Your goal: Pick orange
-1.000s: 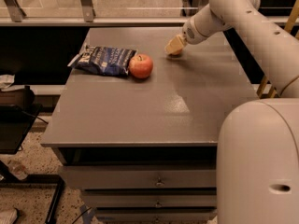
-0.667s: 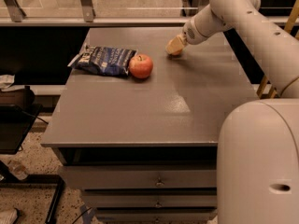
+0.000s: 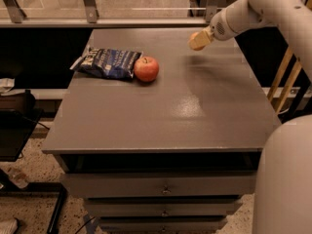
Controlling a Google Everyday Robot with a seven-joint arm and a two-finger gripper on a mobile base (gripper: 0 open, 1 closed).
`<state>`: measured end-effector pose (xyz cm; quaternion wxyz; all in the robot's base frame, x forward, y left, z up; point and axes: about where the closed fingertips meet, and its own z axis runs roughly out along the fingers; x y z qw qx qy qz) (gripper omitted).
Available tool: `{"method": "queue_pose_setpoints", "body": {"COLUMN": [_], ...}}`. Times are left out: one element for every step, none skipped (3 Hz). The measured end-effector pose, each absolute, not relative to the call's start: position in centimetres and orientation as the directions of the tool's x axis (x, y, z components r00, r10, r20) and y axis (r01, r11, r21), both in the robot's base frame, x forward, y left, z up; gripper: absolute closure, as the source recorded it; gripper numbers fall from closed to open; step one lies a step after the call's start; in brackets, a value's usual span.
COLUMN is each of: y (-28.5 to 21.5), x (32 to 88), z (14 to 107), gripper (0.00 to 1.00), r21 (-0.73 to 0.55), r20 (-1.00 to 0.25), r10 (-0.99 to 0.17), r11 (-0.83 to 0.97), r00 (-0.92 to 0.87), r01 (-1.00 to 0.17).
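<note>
The orange (image 3: 194, 36) is a small pale round fruit at the far right of the grey table (image 3: 161, 116). My gripper (image 3: 198, 40) reaches in from the upper right and is shut on the orange, holding it a little above the tabletop. A faint shadow lies on the table beneath it. The fingers cover part of the fruit.
A red apple (image 3: 146, 68) with a stem sits at the far left-centre of the table, touching a dark blue chip bag (image 3: 109, 62). The table has drawers below. A glass railing runs behind it. A wooden chair (image 3: 287, 82) stands at the right.
My gripper has risen and shifted slightly right with the orange in it, off the tabletop. The apple and the bag have not moved.
</note>
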<state>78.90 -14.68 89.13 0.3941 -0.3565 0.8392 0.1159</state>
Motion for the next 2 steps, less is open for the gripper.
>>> {"method": "queue_pose_setpoints", "body": {"y": [-17.2, -18.5], "x": [76.4, 74.5], "z": [92.8, 95.0], "gripper": [1.00, 1.00], "r21": [-0.100, -0.105], "r20": [-0.799, -0.836], "r10": [-0.473, -0.446], "r11": [0.714, 0.702], "r00": [-0.371, -0.320], "r01": [-0.693, -0.704]}}
